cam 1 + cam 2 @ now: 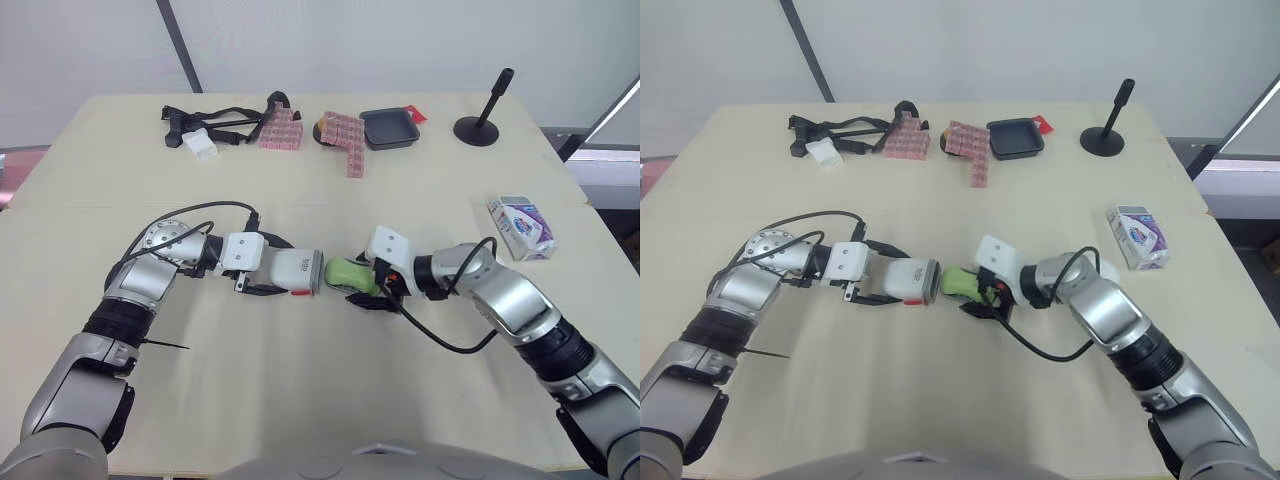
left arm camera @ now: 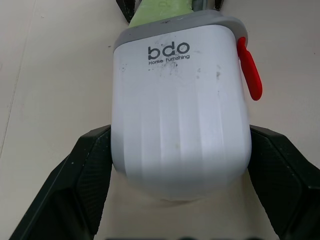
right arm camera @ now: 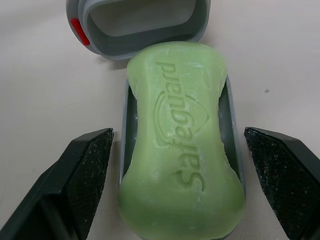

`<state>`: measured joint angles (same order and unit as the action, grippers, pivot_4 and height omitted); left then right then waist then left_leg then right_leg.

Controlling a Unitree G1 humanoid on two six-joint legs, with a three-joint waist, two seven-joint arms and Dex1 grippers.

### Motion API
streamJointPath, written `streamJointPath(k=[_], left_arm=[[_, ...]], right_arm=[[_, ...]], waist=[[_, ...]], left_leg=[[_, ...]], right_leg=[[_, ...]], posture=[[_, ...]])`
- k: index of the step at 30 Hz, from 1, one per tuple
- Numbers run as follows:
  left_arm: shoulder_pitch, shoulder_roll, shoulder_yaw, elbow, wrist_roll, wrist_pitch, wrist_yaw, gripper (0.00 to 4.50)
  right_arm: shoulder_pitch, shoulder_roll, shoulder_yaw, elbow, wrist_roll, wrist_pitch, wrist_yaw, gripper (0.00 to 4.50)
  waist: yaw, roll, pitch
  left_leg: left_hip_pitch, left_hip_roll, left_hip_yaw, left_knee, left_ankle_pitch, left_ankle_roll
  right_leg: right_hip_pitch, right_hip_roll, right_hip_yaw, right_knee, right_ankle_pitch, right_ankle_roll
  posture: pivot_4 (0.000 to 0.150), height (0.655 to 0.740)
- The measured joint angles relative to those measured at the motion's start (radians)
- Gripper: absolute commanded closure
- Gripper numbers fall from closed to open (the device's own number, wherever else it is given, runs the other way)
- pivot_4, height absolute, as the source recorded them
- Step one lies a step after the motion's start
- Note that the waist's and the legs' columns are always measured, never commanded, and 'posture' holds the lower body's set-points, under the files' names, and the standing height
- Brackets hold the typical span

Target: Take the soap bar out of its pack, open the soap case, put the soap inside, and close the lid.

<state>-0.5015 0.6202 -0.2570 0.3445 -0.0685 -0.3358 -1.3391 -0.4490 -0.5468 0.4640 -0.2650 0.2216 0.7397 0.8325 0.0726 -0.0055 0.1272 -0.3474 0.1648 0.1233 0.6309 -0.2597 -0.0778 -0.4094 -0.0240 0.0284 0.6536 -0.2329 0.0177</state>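
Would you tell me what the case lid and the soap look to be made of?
The lid: likely hard plastic, smooth matte white with moulded ribs, printed logo and grey rim. The soap: solid pale green bar, waxy matte, with an embossed brand name.

Green soap, white case lid — red clasp.

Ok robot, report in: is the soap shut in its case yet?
Left gripper shut on case cover. Right gripper open, straddling tray with green soap on it. Cover mouth faces soap, not closed. Nothing between them.
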Motion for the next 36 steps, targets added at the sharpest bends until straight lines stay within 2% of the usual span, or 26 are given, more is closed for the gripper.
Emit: streamJointPath(k=[5,6,16,26,36], left_arm=[[0.0,0.0,0.0,0.0,0.0,0.001,0.0,1.05],[0.0,0.0,0.0,0.0,0.0,0.001,0.0,1.05],[-0.001,-0.001,0.0,0.0,0.002,0.001,0.002,1.05],[-0.001,-0.04,-0.007,-0.015,0.001,0.022,0.024,1.05],[-0.001,-0.09,-0.039,-0.047,0.009,0.042,0.064,1.05]], right_arm=[[0.003,-0.006,-0.002,-0.017,-0.017,0.003,-0.003,1.82],[0.004,-0.006,-0.001,-0.021,-0.019,0.004,-0.002,1.92],[0.009,-0.034,0.0,-0.039,-0.02,0.003,0.029,1.92],[-0.035,-0.201,0.001,-0.078,-0.04,-0.005,0.17,1.92],[-0.097,-0.2,0.001,-0.109,-0.039,0.042,0.2,1.92]], waist=[[0.002,0.0,0.0],[0.001,0.0,0.0],[0.005,0.0,0.0],[0.004,0.0,0.0],[0.008,0.0,0.0]], left_leg=[[0.0,0.0,0.0,-0.001,0.0,0.0],[0.0,0.0,0.0,-0.001,0.0,0.0],[0.0,0.0,0.0,-0.002,0.0,0.0],[-0.001,0.0,0.0,-0.002,0.0,0.0],[-0.001,0.001,0.0,-0.002,0.0,0.0]], right_leg=[[0.0,0.0,0.0,0.0,0.0,0.0],[0.001,0.0,0.0,0.0,0.0,0.0],[0.001,0.0,0.0,-0.001,0.0,0.0],[0.001,0.001,0.0,0.0,0.0,0.0],[0.001,0.001,0.0,0.0,0.0,0.0]], posture=[[0.15,0.74],[0.15,0.74],[0.15,0.74],[0.15,0.74],[0.15,0.74]])
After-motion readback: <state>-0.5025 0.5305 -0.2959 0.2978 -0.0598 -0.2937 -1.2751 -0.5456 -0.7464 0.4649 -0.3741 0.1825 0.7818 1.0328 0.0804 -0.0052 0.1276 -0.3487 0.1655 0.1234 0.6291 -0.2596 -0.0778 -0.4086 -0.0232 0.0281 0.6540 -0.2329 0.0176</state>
